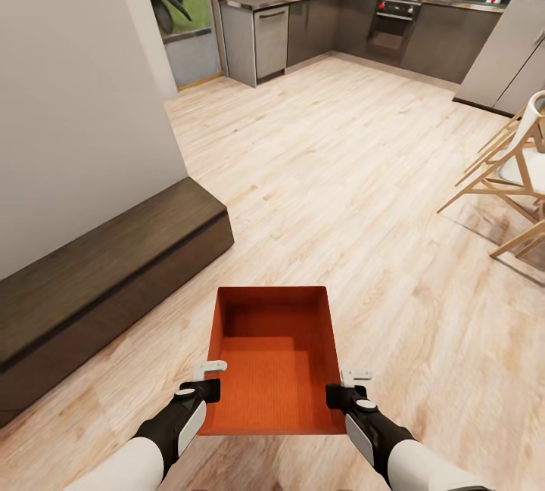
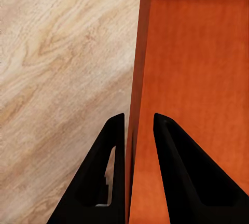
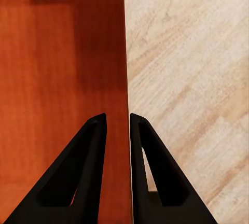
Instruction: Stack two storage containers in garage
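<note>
Item in transit: one storage container (image 1: pixel 272 358), orange-red, lidless, ribbed inside, carried level in front of the trunk above the wood-plank floor (image 1: pixel 341 173). Left gripper (image 1: pixel 206 379): jaws pinching the container's left wall, one finger outside and one inside, as the left wrist view confirms (image 2: pixel 139 123). Right gripper (image 1: pixel 344 386): jaws likewise clamped on the right wall, the thin wall edge held between the two black fingers (image 3: pixel 118 123). Location: an open room with beige wall (image 1: pixel 76 97) to the left, a low dark wooden bench (image 1: pixel 106 271) along it, a dark-cabinet kitchen (image 1: pixel 356 22) with oven and microwave at the far end, a glazed door (image 1: pixel 182 14) showing greenery, and light wooden chairs (image 1: pixel 515 173) at the right. Progress, as judged: first container lifted and being carried; not yet in the garage, since no dark grey floor, white walls or red car appear. Remaining: reach the garage, set this container down on its floor, return for the second container, carry it over and stack it on the first. Status of the second container: cannot tell from these views. Overall: early stage, with the greater part of the task outstanding
</note>
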